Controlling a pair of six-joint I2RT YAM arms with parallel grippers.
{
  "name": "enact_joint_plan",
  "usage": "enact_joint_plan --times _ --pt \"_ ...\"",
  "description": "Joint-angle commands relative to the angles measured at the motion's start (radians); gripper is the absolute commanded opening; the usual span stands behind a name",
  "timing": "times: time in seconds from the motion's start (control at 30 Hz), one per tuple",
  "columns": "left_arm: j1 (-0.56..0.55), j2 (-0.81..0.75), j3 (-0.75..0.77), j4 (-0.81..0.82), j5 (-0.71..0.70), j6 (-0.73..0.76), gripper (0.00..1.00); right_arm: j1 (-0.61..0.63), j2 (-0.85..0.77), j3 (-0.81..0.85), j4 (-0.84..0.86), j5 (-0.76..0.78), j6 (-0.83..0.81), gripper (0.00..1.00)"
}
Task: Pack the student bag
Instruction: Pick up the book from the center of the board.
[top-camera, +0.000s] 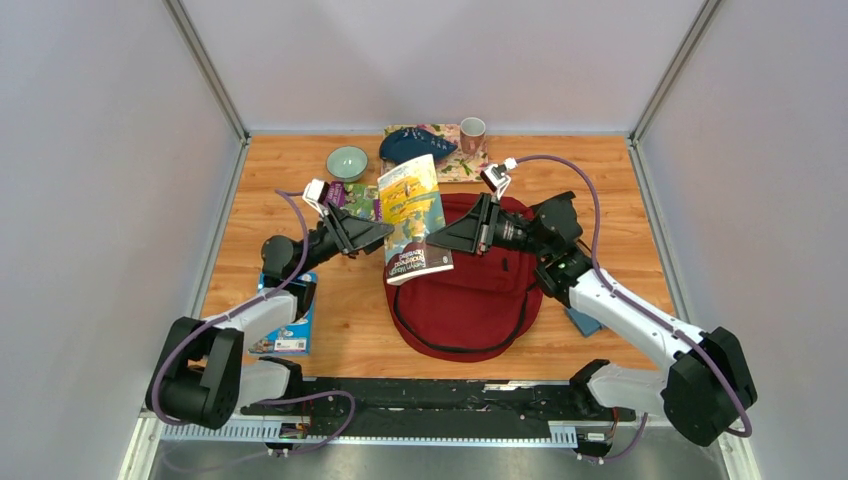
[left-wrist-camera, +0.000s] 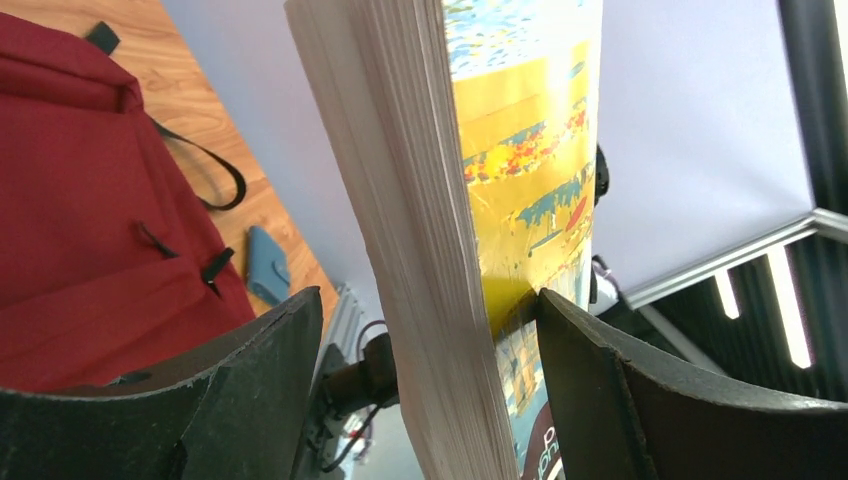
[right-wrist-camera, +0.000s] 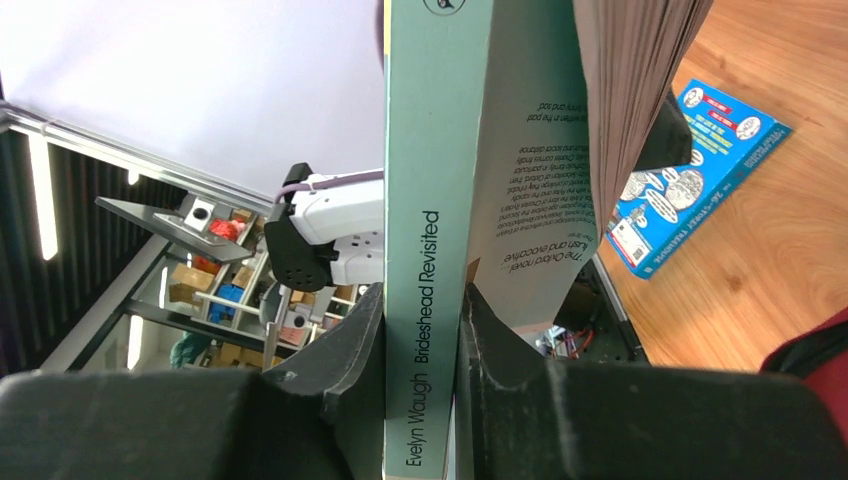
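A paperback book (top-camera: 413, 215) with a yellow cover hangs tilted above the upper left part of the dark red student bag (top-camera: 470, 300), which lies flat on the table. My right gripper (top-camera: 435, 240) is shut on the book's green spine (right-wrist-camera: 425, 200), one finger on each side (right-wrist-camera: 420, 330). My left gripper (top-camera: 385, 232) stands open astride the book's page edge (left-wrist-camera: 430, 250). One of its fingers (left-wrist-camera: 600, 370) lies against the yellow cover and the other (left-wrist-camera: 260, 370) stands apart from the pages. The bag (left-wrist-camera: 80, 200) shows closed, with its black straps.
A blue box (top-camera: 290, 315) lies by the left arm. A green bowl (top-camera: 347, 162), a purple packet (top-camera: 350, 198), a dark blue pouch (top-camera: 415, 145) on a floral mat and a cup (top-camera: 472, 132) sit at the back. A small blue wallet (top-camera: 583, 322) lies right of the bag.
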Motion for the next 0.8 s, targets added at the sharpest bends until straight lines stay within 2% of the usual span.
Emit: enact_joint_plan --times 0.0,0.4,0.77 --pt "-0.013 0.083 0.009 0.358 -0.024 -0.149 0.85 -0.002 0.01 0.089 0.234 -0.013 0.077 0.0" --pt "-0.039 0.103 0.067 0.413 -0.035 -0.2 0.84 -0.004 0.004 0.081 0.2 -0.017 0.068 0.0" --pt "-0.039 0.029 0.089 0.452 -0.06 -0.238 0.85 -0.004 -0.001 0.084 0.232 -0.019 0.086 0.0"
